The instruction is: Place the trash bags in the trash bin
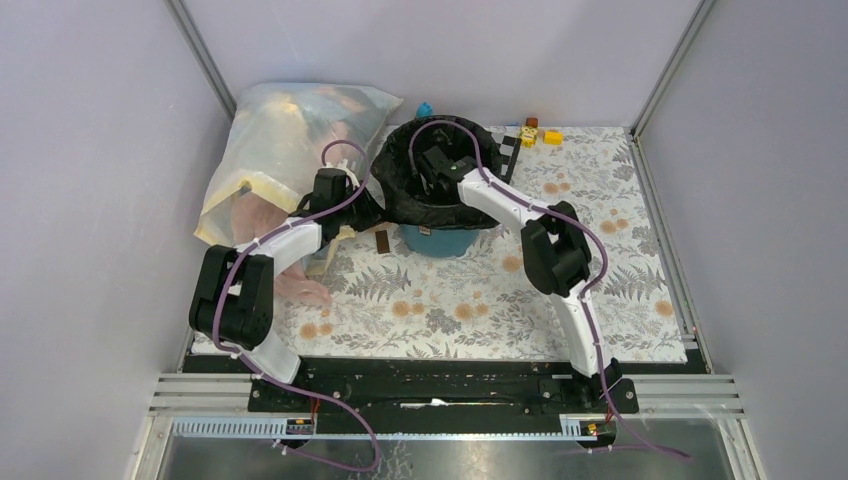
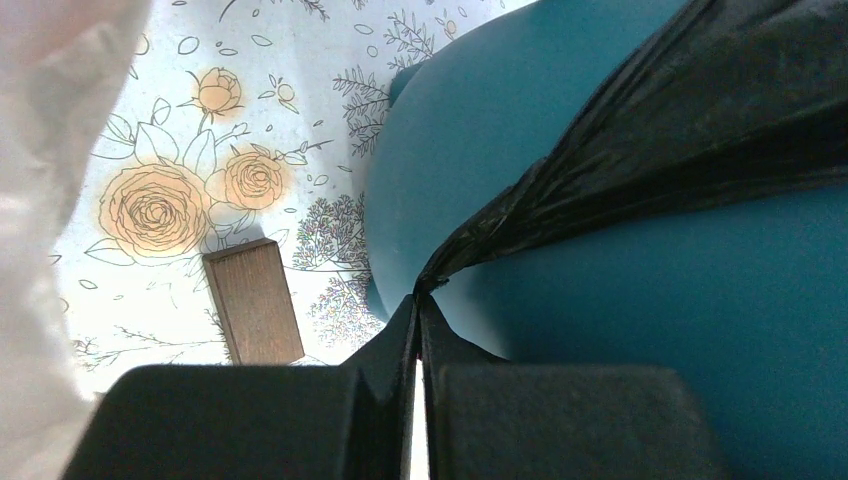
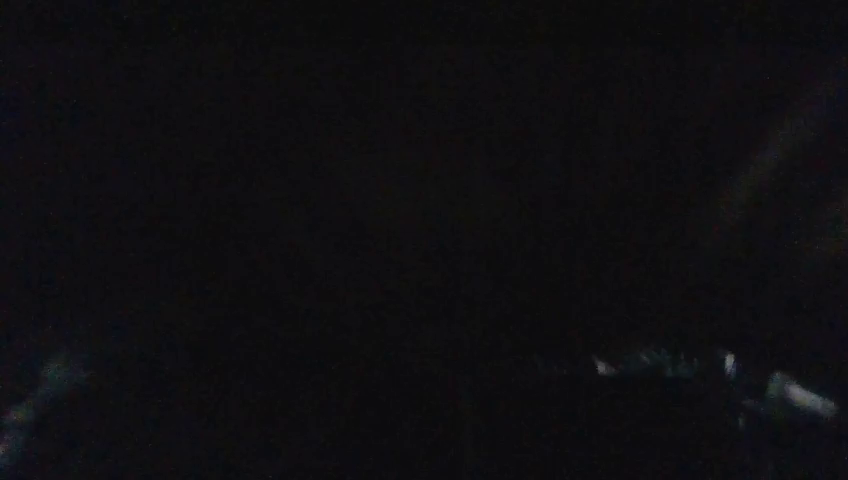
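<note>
The trash bin point(image 1: 441, 241) stood at the rear centre of the table point(image 1: 610, 300), with the trash bag point(image 1: 400, 195) inside it and draped over its rim. A bag of clothes point(image 1: 280, 150) lay behind it to the left. The left gripper point(image 2: 417, 310) sat at the bin's left side, pinching the trash bag's edge. The right gripper point(image 1: 437, 172) reached down inside the bin. A wooden block point(image 1: 382, 242) lay just left of the bin's base, and toy blocks point(image 1: 536, 133) lay at the rear right.

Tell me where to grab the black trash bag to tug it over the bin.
Grip the bunched tail of the trash bag outside the left wall of the trash bin, coming in from the left. There the film gathers into a narrow fold, and the left gripper is shut on it.
</note>
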Controlling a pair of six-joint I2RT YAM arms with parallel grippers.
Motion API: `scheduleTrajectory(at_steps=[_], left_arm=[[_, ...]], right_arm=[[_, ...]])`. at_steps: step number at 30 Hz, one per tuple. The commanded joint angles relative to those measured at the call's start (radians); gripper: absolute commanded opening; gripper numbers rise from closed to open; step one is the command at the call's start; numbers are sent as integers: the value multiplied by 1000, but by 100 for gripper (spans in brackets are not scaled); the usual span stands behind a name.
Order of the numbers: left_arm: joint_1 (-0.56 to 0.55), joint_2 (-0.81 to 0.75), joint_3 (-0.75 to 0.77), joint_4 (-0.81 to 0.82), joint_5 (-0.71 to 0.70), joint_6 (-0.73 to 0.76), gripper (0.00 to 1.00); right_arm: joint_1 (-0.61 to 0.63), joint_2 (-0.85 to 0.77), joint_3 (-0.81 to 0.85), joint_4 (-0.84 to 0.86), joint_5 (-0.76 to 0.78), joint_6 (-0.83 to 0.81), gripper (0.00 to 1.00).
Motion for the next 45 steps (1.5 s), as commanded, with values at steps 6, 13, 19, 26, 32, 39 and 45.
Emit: scheduleTrajectory(at_steps=[6,13,19,26,32,39,45], left_arm=[[-5,-4,30,47,-14,19,0],[-3,-42,52,-2,-37,37,3],[-3,-96,62,-51,-81,50,8],[-3,-141,70,-95,-107,60,9],[-3,-169,76,-137,-129,69,14],[-3,-261,49,-193,-213,89,30],[-3,-396,54,-275,-272,104,36]], right_arm=[[2,118,19,-4,-25,32,0],[2,111,61,-53,-6,42,0],[2,-32,106,-51,8,51,6],[3,-154,172,-60,19,62,14],[2,-194,279,-97,94,61,21],[2,-306,373,-118,181,53,43],[2,-451,254,-82,359,76,73]])
